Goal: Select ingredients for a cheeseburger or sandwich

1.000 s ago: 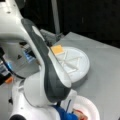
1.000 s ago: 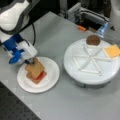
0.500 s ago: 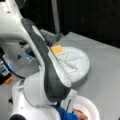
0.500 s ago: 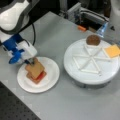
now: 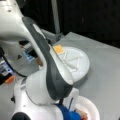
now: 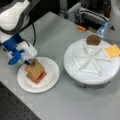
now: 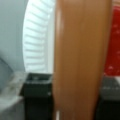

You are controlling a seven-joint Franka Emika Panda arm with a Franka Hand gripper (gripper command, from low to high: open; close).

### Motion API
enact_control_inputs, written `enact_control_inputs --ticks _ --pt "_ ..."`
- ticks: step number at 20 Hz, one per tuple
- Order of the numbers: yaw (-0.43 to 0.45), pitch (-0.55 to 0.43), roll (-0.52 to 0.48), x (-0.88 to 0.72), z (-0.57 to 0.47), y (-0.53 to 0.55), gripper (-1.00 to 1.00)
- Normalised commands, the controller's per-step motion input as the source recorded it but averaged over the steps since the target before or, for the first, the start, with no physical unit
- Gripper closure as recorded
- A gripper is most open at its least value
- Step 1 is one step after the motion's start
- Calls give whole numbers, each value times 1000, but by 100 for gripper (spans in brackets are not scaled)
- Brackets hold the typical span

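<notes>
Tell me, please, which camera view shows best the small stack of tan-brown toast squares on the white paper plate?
A front view shows the stack of tan-brown toast squares whole, on the white paper plate, with the blue gripper at its top edge. The wrist view shows the toast only as a close tan-brown surface. In a front view the arm hides the stack.

Hidden behind the white arm in a front view: most of the paper plate and nearly all of the sandwich. Cut off by the wrist view's top and bottom edges: the toast square. Covered by toast in a front view: gripper fingertips.
</notes>
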Motion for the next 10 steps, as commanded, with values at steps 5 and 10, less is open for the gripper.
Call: enact_control_inputs --ticks 5,10 --pt "12 -59 40 195 -9 -3 100" --pt "42 -55 44 183 -31 -97 100"
